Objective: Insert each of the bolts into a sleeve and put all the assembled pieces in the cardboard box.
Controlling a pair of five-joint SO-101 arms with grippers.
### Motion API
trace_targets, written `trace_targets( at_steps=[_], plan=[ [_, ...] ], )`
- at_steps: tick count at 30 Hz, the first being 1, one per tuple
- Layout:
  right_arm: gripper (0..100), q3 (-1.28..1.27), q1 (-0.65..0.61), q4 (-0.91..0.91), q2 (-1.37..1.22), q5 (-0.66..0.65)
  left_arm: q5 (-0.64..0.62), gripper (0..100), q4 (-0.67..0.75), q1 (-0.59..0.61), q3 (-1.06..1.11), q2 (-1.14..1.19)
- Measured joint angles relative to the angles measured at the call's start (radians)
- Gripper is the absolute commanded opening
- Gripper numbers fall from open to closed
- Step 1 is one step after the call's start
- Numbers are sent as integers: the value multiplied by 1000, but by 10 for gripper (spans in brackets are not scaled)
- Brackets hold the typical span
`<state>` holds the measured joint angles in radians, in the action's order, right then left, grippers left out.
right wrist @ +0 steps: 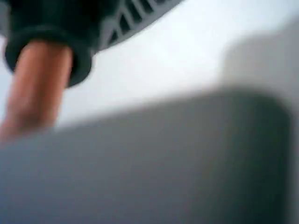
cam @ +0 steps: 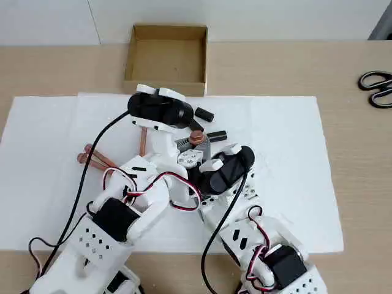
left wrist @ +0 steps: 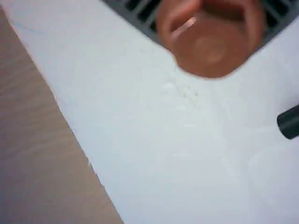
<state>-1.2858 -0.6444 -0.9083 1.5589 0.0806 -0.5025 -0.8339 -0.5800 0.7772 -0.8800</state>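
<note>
- Copper bolt (cam: pixel 197 138) is sitting over the middle of the white paper (cam: pixel 294 184). Its round head is facing up, so its long stem seems to be pointing down.
- Left arm's jaws are holding the bolt tight by its head end.
- Black sleeve (right wrist: pixel 42 46) is ringing the bolt's stem, right beside a ribbed jaw.
- Right arm's jaws are sitting just near of the bolt; wide or closed, I cannot tell.
- Cardboard box (cam: pixel 166 58) is waiting far and a bit left, so the left arm seems nearer to it.
</note>
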Motion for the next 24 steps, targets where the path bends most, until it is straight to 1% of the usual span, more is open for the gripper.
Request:
trace_targets(
  at_steps=[5, 15, 20, 24],
  plan=[
    [4, 0, -3, 0, 0, 0, 0, 6, -57, -8, 0, 0],
    [4, 0, -3, 0, 2, 0, 0, 6, -120, -18, 0, 0],
    [4, 0, -3, 0, 2, 0, 0, 6, -123, -18, 3, 0],
    [4, 0, -5, 0, 2, 0, 0, 6, -121, -23, 52, -2]
  ],
)
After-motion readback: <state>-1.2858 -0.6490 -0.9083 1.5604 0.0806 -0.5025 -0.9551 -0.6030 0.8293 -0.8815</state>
